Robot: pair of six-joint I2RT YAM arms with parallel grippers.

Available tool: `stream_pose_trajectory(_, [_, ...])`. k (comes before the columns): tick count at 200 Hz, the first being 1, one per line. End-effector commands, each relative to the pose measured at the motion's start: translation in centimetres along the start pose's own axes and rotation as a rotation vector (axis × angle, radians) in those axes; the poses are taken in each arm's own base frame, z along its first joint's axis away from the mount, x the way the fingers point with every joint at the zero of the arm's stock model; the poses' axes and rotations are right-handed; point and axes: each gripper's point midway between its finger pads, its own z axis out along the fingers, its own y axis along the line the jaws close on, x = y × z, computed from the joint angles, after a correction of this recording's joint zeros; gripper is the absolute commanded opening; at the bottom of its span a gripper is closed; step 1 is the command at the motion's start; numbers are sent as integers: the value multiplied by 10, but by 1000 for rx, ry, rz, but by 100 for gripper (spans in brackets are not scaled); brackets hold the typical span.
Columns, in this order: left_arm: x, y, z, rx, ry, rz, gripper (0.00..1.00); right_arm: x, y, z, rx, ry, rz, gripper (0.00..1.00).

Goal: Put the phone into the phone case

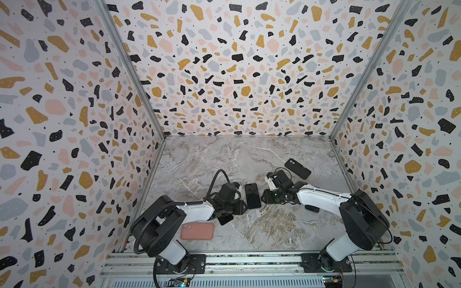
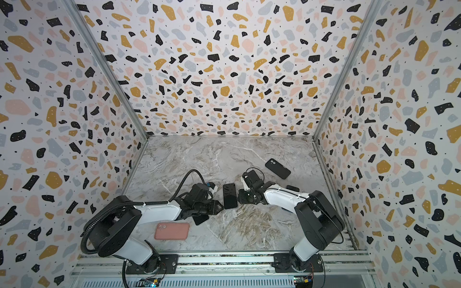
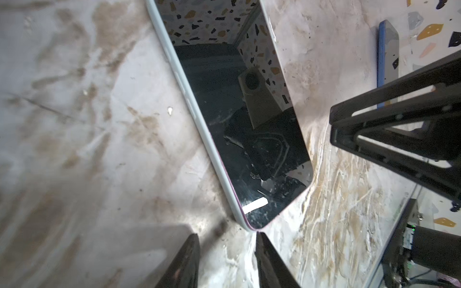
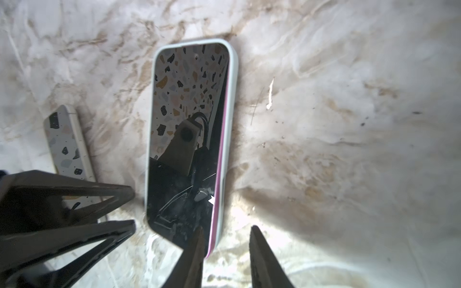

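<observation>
The phone (image 1: 252,196) is lying screen up in the middle of the marble table (image 1: 224,159), between the two grippers, its long sides running front to back in both top views. Its dark glass is reflecting the speckled walls and a wrist camera, and dust and smears are showing toward one end. A pale phone case (image 4: 233,99) is wrapping its rim. Along one long side a thin pink strip (image 4: 220,162) is showing between glass and case.

The left gripper (image 3: 227,238) is hovering just off a corner of the phone, jaws parted and nothing between them. The right gripper (image 4: 225,230) is also standing partly open, one finger over the corner of the screen, the other out over bare table, gripping nothing.

Farther out, a pink case (image 1: 197,231) is lying near the left arm's base. A black case (image 1: 298,168) is lying toward the back right. A second phone (image 4: 67,142) is lying just beside the left gripper.
</observation>
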Motion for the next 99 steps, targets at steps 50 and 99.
stream_pose_trajectory(50, [2,-14,5,102,-2,-87,39,19,13,-2,-36,25,13,32])
stream_pose_trajectory(99, [4,-8,9,85,-6,-100,38,27,11,7,-44,50,19,29])
